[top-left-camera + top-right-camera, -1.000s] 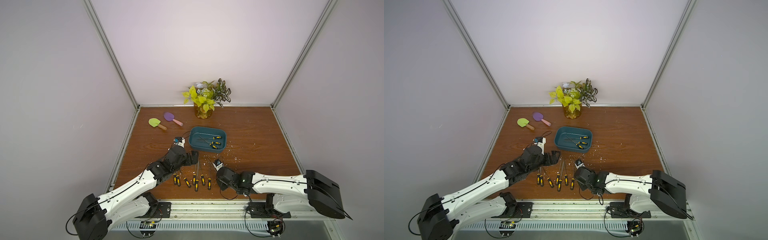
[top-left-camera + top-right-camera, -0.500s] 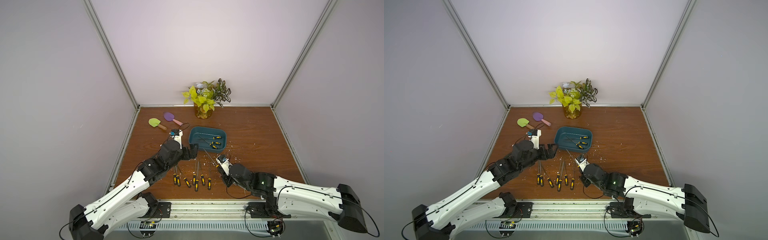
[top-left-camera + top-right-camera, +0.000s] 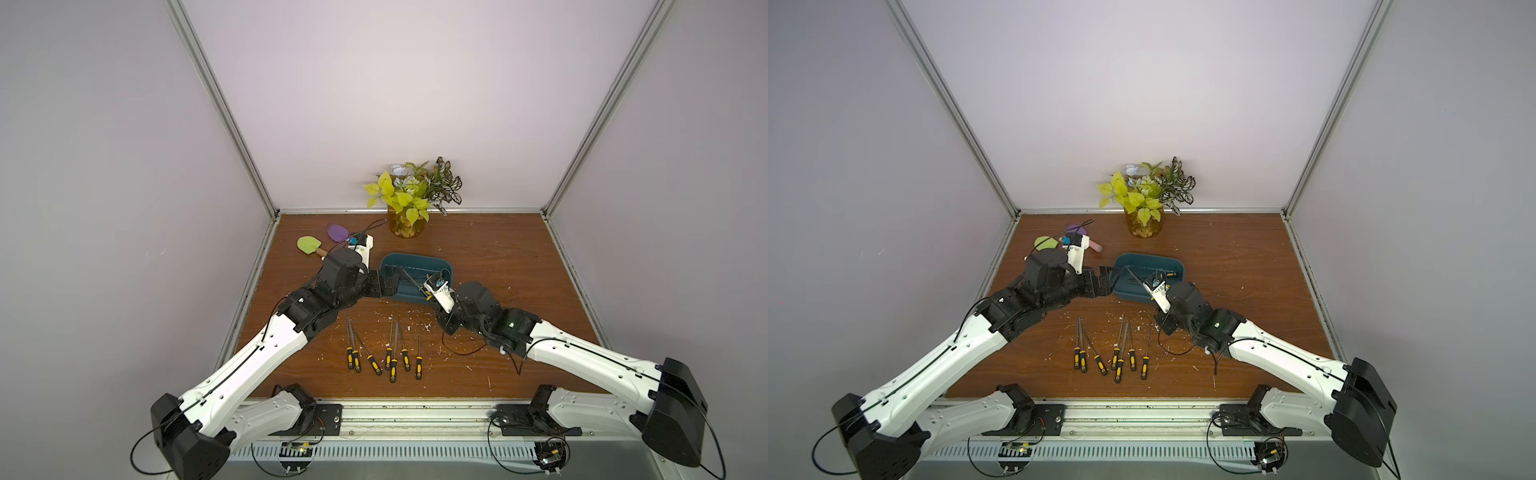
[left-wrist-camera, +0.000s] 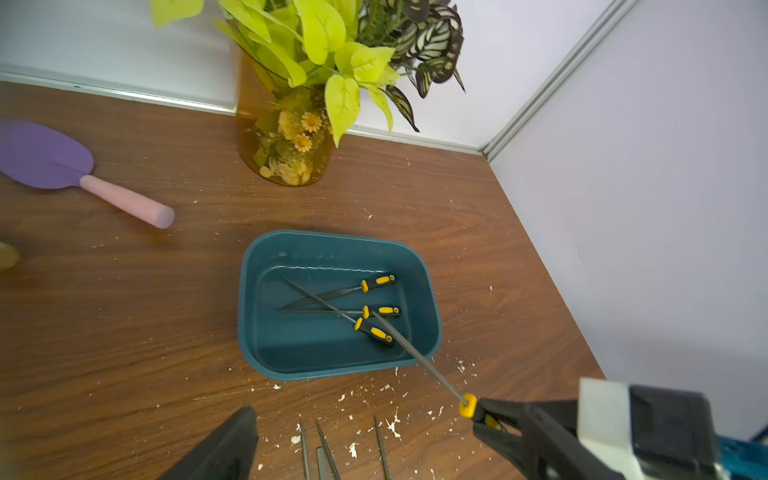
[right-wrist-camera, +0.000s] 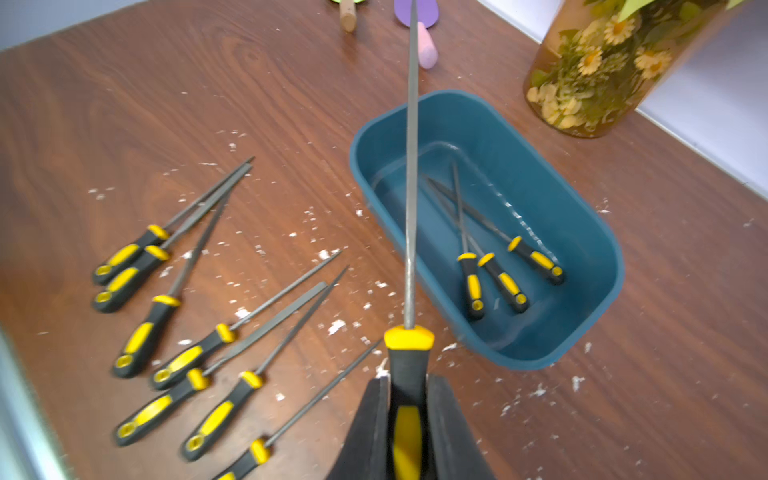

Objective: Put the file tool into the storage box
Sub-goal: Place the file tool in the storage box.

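On the table (image 3: pixel 498 249), centre: storage box (image 3: pixel 415 258). Three files (image 4: pixel 365 311) lie in it, crossing, handles to the right. Seven files (image 3: pixel 390 353) lie in a row in front of it. Plant jar (image 3: pixel 405 226) stands behind the box. Two spatulas (image 3: pixel 308 245) lie back left. A raised file (image 5: pixel 410 208) slants above the box's near right rim.

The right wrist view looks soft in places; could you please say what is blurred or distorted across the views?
Right wrist view: the held file has a crisp shaft, its handle blurs inside the right gripper, the loose files are smeared. Left wrist view: the storage box is sharp, the purple spatula soft. Both top views: even light, no glare, wall rails splayed by the wide lens.
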`<action>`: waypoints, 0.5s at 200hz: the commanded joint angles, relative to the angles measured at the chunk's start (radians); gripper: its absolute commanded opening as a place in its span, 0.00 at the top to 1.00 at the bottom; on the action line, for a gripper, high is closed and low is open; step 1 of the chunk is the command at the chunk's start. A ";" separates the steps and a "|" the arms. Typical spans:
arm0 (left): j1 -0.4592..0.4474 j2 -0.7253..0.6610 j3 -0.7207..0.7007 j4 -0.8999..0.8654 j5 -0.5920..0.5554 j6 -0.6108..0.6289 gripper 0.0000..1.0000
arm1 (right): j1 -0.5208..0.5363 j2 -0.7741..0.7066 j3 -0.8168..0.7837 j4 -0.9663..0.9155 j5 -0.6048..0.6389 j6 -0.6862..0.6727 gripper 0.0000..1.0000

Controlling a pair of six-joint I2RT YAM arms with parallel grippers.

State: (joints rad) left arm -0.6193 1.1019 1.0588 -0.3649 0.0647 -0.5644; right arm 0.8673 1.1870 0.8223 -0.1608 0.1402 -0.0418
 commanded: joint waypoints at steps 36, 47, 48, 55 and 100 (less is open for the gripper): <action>0.152 0.190 0.109 0.015 0.214 0.087 0.00 | -0.144 0.115 0.087 0.125 -0.117 -0.194 0.93; 0.168 0.225 0.125 0.014 0.226 0.109 0.00 | -0.172 0.153 0.096 0.132 -0.120 -0.207 0.93; 0.169 0.227 0.126 0.014 0.226 0.112 0.00 | -0.175 0.157 0.098 0.132 -0.121 -0.208 0.93; 0.180 0.251 0.133 0.013 0.231 0.127 0.00 | -0.190 0.182 0.106 0.130 -0.124 -0.217 0.94; 0.205 0.334 0.102 0.069 0.213 0.187 0.00 | -0.271 0.320 0.155 0.147 -0.182 -0.318 0.95</action>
State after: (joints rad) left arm -0.4282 1.4174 1.1698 -0.3412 0.2653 -0.4358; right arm 0.6228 1.4750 0.9272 -0.0589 0.0151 -0.2722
